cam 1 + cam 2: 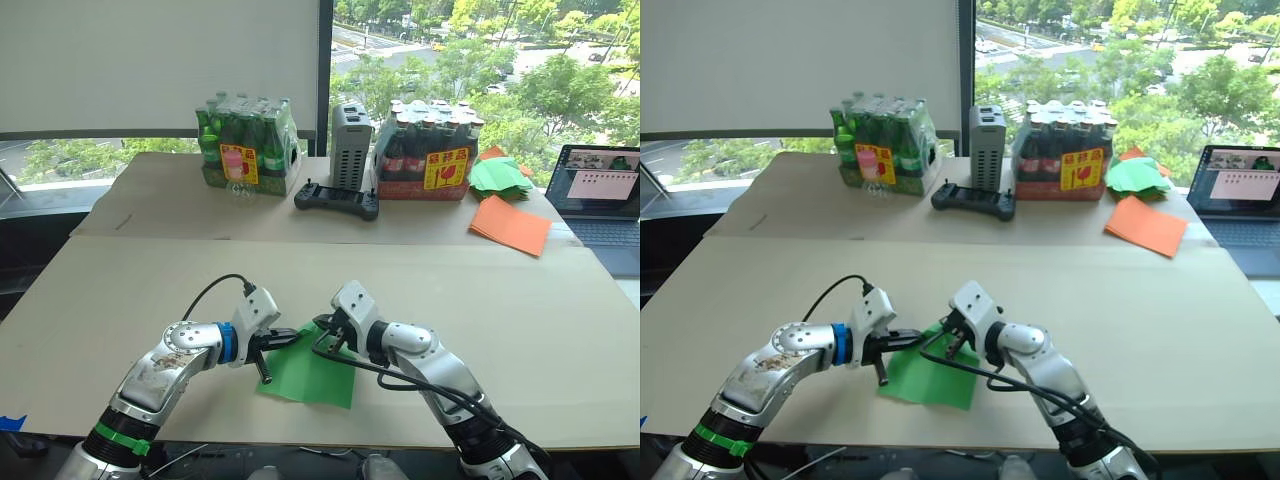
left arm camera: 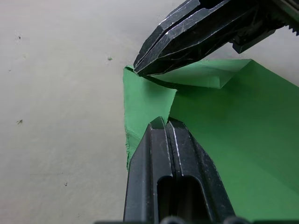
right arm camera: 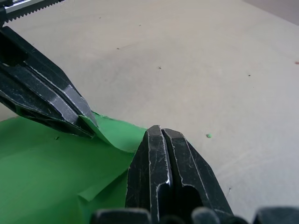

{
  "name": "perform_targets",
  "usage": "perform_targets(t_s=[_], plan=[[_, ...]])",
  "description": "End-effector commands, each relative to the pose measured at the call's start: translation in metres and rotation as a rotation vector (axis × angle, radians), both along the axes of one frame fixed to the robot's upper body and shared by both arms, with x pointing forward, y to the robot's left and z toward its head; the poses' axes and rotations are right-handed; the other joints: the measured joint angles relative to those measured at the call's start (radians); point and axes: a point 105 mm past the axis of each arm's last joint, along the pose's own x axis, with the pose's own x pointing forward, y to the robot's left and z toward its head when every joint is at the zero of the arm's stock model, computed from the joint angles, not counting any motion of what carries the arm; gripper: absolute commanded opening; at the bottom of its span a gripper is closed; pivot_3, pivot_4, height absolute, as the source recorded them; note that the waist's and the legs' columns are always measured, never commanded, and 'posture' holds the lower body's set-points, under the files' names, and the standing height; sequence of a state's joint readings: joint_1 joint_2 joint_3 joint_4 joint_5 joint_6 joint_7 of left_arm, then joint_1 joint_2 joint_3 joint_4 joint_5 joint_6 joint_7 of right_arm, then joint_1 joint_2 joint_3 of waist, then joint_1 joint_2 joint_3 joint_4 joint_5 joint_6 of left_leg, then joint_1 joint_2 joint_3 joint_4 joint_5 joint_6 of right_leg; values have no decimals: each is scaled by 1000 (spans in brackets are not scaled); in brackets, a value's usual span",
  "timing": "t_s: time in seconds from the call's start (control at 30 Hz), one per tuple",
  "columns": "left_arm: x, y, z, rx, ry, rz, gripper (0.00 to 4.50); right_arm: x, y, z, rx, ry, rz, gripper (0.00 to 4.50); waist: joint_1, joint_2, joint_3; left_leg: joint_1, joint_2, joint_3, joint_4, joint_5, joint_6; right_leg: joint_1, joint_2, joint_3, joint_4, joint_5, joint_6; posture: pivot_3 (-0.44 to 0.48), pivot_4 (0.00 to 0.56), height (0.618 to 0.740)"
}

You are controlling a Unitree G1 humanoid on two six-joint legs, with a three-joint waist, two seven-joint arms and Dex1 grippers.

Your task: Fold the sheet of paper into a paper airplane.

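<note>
Sheet of paper [image 1: 312, 372]: green, on table [image 1: 520, 330], far edge partly folded up. Left gripper [image 2: 164, 125]: jaws closed on that edge. Right gripper [image 3: 161, 131]: jaws closed on the fold, just beside the left jaws.

Two pincers [image 1: 292, 341] [image 1: 328, 338], two bottle packs [image 1: 248, 146] [image 1: 428, 152] — one laptop [image 1: 603, 195]

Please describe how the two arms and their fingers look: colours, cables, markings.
Both arms are silver-grey metal. The left arm has a blue ring, a green band and scuffed paint; a black cable loops over each wrist. The fingers are black, flat and tapered.
</note>
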State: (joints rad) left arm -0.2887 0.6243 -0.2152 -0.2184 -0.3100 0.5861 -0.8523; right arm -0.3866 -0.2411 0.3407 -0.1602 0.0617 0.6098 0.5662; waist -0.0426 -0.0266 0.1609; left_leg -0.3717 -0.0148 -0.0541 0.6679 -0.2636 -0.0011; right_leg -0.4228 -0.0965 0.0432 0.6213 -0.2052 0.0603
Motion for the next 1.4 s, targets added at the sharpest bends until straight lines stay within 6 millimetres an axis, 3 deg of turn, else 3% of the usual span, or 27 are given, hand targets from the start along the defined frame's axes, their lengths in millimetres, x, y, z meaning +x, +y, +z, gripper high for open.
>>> perform_targets(t_s=[0.03,0.43,0.47,0.57,0.7,0.9,1.0,1.07,1.2,1.4], plan=[[-3,-2,4,15,-39,-34,16,3,6,18,55,-69,18,0,0,0,0,0,0,0,0,0,0,0,0,0,0,0,0,0,150,740],[-2,-1,9,13,-57,-38,16,8,-1,-16,-73,-14,-28,0,-1,0,0,0,0,0,0,0,0,0,0,0,1,0,0,0,150,740],[-3,-1,10,12,-56,-38,535,8,-2,-17,-77,-13,-27,0,-1,0,0,0,0,0,0,0,0,0,0,0,1,0,0,0,150,740],[-3,2,14,-12,-45,-30,1452,7,-1,-17,-71,-13,-26,0,-1,0,0,0,0,0,0,0,0,0,0,0,1,0,0,0,150,740],[2,21,26,-63,7,25,2766,6,0,-16,-66,-16,-24,0,-2,0,0,1,0,0,0,0,0,0,0,0,2,0,0,0,150,740],[9,28,38,-158,56,63,2766,6,1,-14,-62,-23,-25,0,-1,0,0,1,0,0,0,0,0,0,0,0,2,0,0,0,150,740],[12,24,40,-189,66,57,2022,6,2,-13,-60,-27,-26,0,-1,0,0,1,0,0,0,0,0,0,0,0,2,0,0,0,150,740],[16,18,38,-195,66,55,1267,6,2,-13,-59,-29,-28,0,-1,0,0,1,0,0,0,0,0,0,0,0,2,0,0,0,150,740],[22,7,24,-154,64,58,31,7,3,-12,-57,-32,-31,0,-1,0,0,1,0,0,0,0,0,0,0,0,2,0,0,0,150,740],[29,-3,8,-102,57,50,31,5,2,-12,-57,-32,-38,0,-1,0,0,1,0,0,0,0,0,0,0,0,2,0,0,0,150,740]])
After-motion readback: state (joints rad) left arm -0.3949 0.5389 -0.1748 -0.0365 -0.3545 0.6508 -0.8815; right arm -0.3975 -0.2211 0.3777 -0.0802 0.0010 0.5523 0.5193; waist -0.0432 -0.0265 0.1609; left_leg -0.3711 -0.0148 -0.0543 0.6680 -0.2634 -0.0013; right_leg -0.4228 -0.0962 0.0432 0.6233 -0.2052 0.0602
